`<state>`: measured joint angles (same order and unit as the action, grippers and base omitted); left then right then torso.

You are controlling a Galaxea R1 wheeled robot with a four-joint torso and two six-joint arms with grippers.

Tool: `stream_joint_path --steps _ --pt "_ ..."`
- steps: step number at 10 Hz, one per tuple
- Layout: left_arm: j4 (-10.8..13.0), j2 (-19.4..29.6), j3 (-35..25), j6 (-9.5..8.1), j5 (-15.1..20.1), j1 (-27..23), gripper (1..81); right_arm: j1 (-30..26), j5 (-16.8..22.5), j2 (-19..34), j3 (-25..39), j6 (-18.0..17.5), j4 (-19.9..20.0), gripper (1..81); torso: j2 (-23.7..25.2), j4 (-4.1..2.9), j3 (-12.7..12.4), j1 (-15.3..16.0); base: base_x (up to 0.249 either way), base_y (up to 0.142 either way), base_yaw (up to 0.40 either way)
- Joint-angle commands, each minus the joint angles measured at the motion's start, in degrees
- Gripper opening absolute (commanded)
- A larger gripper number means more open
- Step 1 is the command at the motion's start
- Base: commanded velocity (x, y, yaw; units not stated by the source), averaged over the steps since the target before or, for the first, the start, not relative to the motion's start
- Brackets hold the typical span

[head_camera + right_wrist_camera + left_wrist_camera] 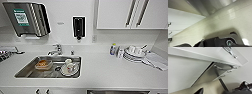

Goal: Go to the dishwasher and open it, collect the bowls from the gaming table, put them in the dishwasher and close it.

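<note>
At the bottom edge of the head view, right of centre, a dark strip with a metallic sheen point(118, 92) runs under the white counter point(105, 72); it looks like the top edge of the dishwasher, though too little of it shows to be sure. Two small handles point(42, 91) stand at the bottom edge to its left. Just above, in the lower left of the frame, a steel sink point(27, 70) is set into the counter, with an orange-filled clear container point(43, 64) at its left and a white cup on a saucer point(70, 68) at its right. Behind the sink stands a chrome tap point(57, 49). Further right along the counter, a small bottle point(113, 49) stands beside a stack of white plates point(132, 55) with cups on top, and a folded cloth point(157, 61) lies at the right edge. On the wall beyond, a steel paper-towel dispenser point(26, 18) hangs upper left, a black soap dispenser point(78, 27) at centre, and white upper cabinets point(130, 13) with long handles upper right. The left wrist view shows white cabinet fronts point(186, 74) and a drawer handle point(230, 52) at a steep angle; the right wrist view shows pale floor point(224, 25) and a white cabinet face point(183, 21). I cannot tell whether either gripper is wide or narrow.
</note>
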<state>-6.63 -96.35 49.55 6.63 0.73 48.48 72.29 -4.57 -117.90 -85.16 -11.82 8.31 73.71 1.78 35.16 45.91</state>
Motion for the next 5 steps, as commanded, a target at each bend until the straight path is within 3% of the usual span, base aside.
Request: stream_joint_path --steps 1,2,5 --pt "0.0 3.2 -2.9 -0.04 5.1 -7.3 81.1 -5.0 2.5 5.2 3.9 0.0 1.3 81.1 -0.2 0.0 -0.2 -0.1 0.0 0.0 0.0" --pt "0.0 3.2 -2.9 -0.13 5.2 -7.7 81.1 -5.5 1.9 6.1 5.2 0.0 1.7 81.1 1.3 0.0 1.2 0.9 0.0 0.0 0.0" --pt "0.0 3.5 -3.1 -0.65 5.1 -9.1 81.1 -8.2 1.8 10.6 10.5 -0.9 2.1 81.1 2.1 0.0 2.1 1.6 0.0 0.0 0.0"
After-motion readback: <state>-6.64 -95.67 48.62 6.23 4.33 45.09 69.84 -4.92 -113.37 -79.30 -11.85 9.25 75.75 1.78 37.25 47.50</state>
